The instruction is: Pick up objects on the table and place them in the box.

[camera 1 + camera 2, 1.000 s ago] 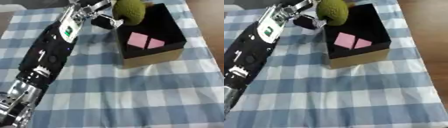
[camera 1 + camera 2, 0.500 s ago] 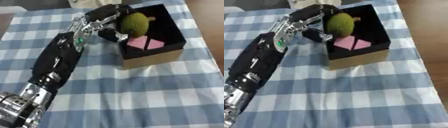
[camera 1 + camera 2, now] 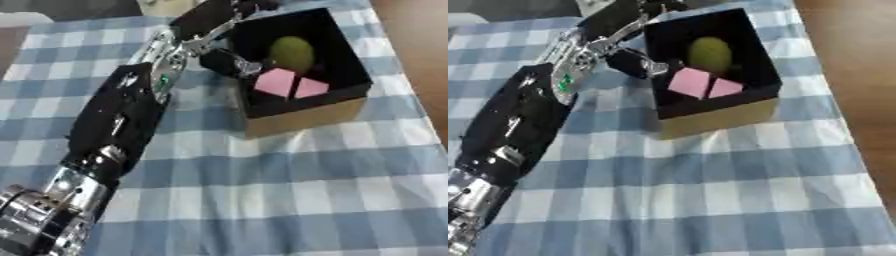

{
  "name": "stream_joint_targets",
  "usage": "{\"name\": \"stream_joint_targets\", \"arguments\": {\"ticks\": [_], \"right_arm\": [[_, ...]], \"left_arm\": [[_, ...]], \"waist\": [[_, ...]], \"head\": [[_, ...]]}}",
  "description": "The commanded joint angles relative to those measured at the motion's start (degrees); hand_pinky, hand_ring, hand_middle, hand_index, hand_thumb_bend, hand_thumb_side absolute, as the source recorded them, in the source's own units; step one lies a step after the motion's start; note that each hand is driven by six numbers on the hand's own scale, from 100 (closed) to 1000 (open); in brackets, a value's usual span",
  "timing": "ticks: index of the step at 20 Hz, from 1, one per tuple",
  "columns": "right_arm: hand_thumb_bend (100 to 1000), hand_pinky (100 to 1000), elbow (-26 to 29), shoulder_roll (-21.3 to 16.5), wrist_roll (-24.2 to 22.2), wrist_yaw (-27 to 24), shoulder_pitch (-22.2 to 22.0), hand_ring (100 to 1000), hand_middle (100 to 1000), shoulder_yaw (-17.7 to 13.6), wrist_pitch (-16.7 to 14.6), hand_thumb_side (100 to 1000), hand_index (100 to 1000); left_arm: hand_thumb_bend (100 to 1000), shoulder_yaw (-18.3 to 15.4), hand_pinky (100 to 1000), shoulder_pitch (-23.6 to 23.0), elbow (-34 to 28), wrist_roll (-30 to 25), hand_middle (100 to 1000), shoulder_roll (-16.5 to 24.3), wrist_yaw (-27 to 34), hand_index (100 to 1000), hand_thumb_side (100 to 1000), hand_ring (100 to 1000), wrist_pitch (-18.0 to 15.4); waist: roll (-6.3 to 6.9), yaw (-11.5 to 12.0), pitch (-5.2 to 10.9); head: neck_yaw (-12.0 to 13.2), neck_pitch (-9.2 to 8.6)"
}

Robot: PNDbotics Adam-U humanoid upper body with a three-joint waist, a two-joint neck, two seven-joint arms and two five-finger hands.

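A yellow-green round fruit (image 3: 291,52) lies inside the black-lined cardboard box (image 3: 306,119), at its back. Two pink flat pieces (image 3: 276,82) lie in front of it on the box floor. My left arm reaches up from the lower left, and my left hand (image 3: 217,26) is at the box's back left corner. Its fingers are spread over the rim, its thumb (image 3: 229,62) is by the left wall, and neither touches the fruit. The hand is open and holds nothing. My right hand shows in no view.
A blue and white checked cloth (image 3: 289,190) covers the table. Brown wooden table top lies past the cloth's right edge. A pale object (image 3: 171,5) sits at the far edge behind my hand.
The left hand held the green fruit over the box; the fruit now lies inside it and the fingers have come off.
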State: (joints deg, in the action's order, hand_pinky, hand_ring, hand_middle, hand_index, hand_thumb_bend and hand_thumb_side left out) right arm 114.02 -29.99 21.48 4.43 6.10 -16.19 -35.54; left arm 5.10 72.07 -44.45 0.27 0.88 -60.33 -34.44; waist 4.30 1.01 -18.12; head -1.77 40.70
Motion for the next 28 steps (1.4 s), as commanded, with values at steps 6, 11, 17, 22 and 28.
{"name": "stream_joint_targets", "arguments": {"ticks": [6,11,17,22,28], "right_arm": [[100,900,0.6,-1.0,0.7,0.3,0.1,950,457,-0.8,-0.7,470,904],[100,898,0.6,-1.0,2.0,0.4,0.9,937,472,-1.1,-2.0,470,902],[100,898,0.6,-0.5,3.4,-0.5,2.7,917,492,-0.9,-3.3,440,892],[100,895,0.6,0.1,3.7,-1.2,3.5,910,503,-0.7,-5.2,403,888],[100,892,0.6,0.7,3.1,-1.2,3.4,906,511,-0.5,-6.8,363,887]], "left_arm": [[100,2.3,855,-2.6,-17.2,-1.9,712,5.3,26.8,858,639,797,4.5],[100,0.7,841,-13.0,-40.0,-0.8,687,12.9,47.5,845,590,775,9.6],[100,-4.0,861,-25.0,-56.8,-5.0,703,17.8,67.9,861,654,782,13.5],[100,-8.1,868,-30.0,-66.3,-5.2,703,17.3,75.0,861,644,783,17.4],[100,-9.9,873,-33.2,-70.1,-5.6,716,16.6,76.5,870,653,791,19.2]], "waist": [[0.04,0.8,0.26],[-0.71,1.8,-0.3],[-2.57,3.0,-0.82],[-4.22,4.0,-1.0],[-5.52,4.7,-1.05]], "head": [[-0.7,0.05],[-1.4,-0.28],[-1.8,-0.71],[-1.4,-1.39],[-1.0,-1.95]]}}
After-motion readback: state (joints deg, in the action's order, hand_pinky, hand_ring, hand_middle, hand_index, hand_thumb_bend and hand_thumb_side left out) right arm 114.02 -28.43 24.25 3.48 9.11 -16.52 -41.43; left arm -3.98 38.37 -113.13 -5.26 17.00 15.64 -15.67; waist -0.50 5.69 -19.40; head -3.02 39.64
